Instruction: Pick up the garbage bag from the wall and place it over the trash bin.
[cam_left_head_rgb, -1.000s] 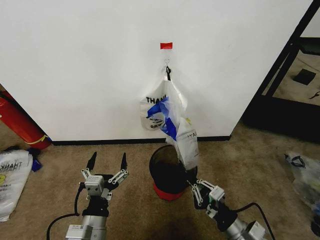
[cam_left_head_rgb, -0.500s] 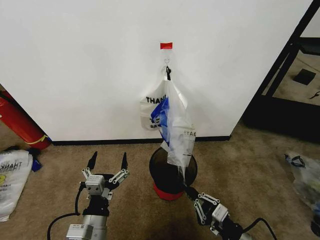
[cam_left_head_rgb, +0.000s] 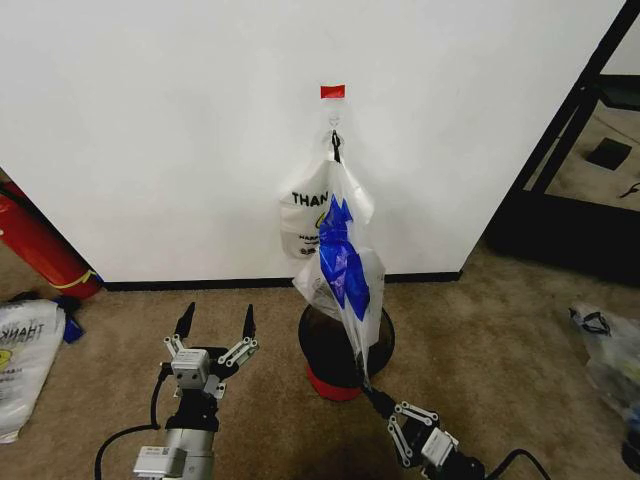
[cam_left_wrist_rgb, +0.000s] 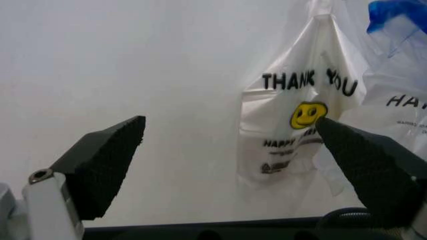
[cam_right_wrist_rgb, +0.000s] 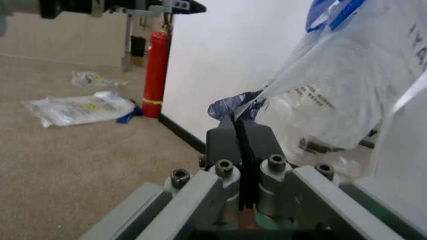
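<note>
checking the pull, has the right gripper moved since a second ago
Yes. The right gripper, shut on the garbage bag, has drawn back from the trash bin toward the robot.

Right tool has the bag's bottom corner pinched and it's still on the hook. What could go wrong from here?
1. The garbage bag still hangs from the metal hook; pulling with the right tool could tear the thin plastic.
2. The white THANK YOU bag shares that hook and may come off too.
3. The stretched bag hangs above the trash bin and could catch on it and tip it.
</note>
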